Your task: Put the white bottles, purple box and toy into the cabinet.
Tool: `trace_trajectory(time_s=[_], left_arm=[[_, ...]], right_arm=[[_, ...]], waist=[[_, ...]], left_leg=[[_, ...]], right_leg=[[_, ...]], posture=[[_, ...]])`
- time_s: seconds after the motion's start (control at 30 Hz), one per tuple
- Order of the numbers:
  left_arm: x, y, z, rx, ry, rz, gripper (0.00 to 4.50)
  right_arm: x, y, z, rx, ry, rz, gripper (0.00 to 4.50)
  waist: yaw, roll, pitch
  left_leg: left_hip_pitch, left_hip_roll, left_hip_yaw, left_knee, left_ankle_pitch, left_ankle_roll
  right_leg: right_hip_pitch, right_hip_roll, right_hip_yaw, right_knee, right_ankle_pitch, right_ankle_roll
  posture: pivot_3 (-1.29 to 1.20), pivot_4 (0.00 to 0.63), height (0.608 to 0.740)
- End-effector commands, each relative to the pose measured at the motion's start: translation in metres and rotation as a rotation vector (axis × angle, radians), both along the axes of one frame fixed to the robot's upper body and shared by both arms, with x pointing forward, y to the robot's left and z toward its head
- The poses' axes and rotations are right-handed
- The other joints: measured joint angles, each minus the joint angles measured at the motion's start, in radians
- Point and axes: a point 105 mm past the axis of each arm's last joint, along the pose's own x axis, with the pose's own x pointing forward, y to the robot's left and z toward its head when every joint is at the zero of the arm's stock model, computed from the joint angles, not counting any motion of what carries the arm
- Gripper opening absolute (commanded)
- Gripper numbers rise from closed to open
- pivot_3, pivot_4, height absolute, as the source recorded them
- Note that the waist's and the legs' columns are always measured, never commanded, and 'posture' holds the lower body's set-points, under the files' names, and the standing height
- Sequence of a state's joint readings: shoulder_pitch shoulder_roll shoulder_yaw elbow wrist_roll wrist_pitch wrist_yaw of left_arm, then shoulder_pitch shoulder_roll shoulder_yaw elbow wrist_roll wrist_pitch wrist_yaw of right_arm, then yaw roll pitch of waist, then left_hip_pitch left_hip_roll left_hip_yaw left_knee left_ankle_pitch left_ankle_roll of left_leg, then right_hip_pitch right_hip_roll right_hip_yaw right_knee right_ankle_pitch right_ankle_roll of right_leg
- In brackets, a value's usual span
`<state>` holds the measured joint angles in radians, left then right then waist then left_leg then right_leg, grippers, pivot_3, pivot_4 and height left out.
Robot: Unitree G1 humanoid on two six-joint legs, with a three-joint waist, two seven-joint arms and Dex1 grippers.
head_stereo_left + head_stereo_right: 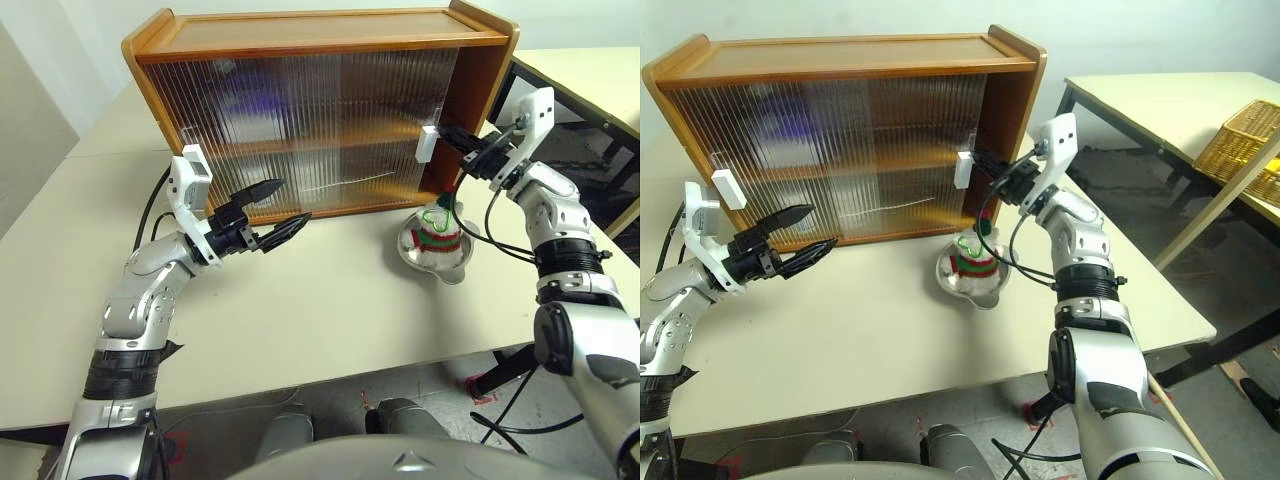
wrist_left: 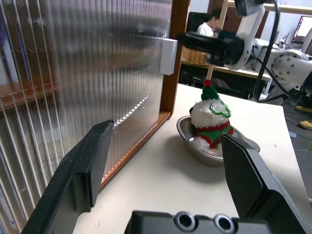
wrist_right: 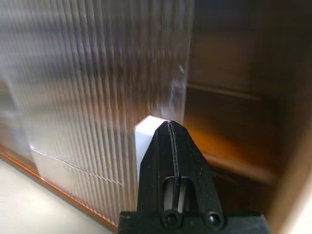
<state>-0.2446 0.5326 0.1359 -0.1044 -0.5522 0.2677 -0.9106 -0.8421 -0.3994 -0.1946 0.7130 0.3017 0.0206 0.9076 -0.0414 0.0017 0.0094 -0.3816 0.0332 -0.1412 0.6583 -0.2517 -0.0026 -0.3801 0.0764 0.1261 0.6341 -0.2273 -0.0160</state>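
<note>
The right gripper (image 1: 455,137), jaws together, is pressing beside the ribbed cabinet door's white rectangular handle (image 1: 428,145) and may slip off. The small white plush toy (image 1: 437,228) is sitting below; the left gripper's (image 1: 284,209) jaws are standing apart.

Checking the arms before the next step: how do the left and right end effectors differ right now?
The left end effector has its fingers spread open, while the right end effector is shut. The left hovers over the table in front of the cabinet, touching nothing; the right sits at the white handle on the sliding door's edge. Both have black fingers and hold nothing.
</note>
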Motion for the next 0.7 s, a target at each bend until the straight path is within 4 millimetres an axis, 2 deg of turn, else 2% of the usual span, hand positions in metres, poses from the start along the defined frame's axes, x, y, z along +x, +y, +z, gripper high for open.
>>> trace_trajectory(time_s=[0.03, 0.23, 0.53, 0.7], left_arm=[[-0.002, -0.002, -0.002, 0.01, -0.002, -0.004, 4.5], [-0.002, -0.003, -0.002, 0.01, -0.007, -0.005, 4.5], [-0.005, -0.003, -0.004, 0.012, 0.001, 0.001, 4.5], [-0.001, -0.007, -0.002, 0.008, -0.007, -0.007, 4.5]], right_arm=[[-0.005, 0.021, 0.001, -0.003, 0.016, 0.076, 0.03], [-0.014, 0.039, -0.001, 0.001, 0.047, 0.146, 0.03], [-0.006, 0.003, 0.022, 0.005, -0.028, 0.013, 0.03], [0.0, -0.007, 0.013, -0.033, 0.027, -0.052, 0.03]], waist=[[0.001, 0.0, 0.0], [0.01, 0.0, 0.0], [0.016, 0.0, 0.0], [0.015, 0.0, 0.0]], left_leg=[[0.0, 0.0, 0.0, 0.0, 0.0, 0.0], [0.0, 0.0, -0.001, 0.0, 0.0, 0.0], [0.0, -0.001, -0.001, 0.001, 0.0, 0.0], [0.0, 0.0, 0.0, 0.001, 0.0, 0.0]], right_leg=[[0.0, 0.0, 0.0, 0.0, 0.0, 0.0], [0.0, 0.0, -0.001, 0.0, 0.0, -0.001], [0.0, 0.0, 0.0, 0.001, 0.0, -0.001], [0.0, 0.0, 0.0, 0.001, 0.0, -0.002]], posture=[[-0.03, 0.0, 0.74], [-0.02, 0.0, 0.74], [-0.02, 0.0, 0.74], [-0.04, 0.0, 0.74]])
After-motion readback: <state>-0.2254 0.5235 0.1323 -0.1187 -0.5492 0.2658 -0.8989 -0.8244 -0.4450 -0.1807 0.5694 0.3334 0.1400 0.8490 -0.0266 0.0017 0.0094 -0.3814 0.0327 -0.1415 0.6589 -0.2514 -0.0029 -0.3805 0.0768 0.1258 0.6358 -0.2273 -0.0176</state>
